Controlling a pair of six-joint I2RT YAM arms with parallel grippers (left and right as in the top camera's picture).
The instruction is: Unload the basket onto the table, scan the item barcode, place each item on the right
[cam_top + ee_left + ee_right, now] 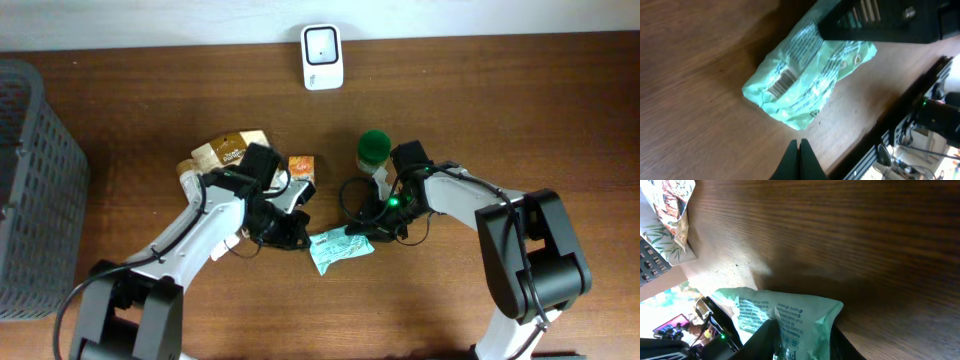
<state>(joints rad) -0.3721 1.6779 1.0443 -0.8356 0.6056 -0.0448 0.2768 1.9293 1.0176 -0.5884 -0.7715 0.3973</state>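
Near the middle of the tabletop lies a mint-green packet (340, 250), barcode face up. The left gripper (799, 146) hangs just beside it, its 2 fingers pressed together and empty. The right gripper (801, 345) straddles the packet's other end; whether it pinches, I cannot tell.

Mint packet (340, 250), white scanner (322, 43), grey basket (35, 180)

The right wrist view's bottom edge cuts off the green packet (790, 311).
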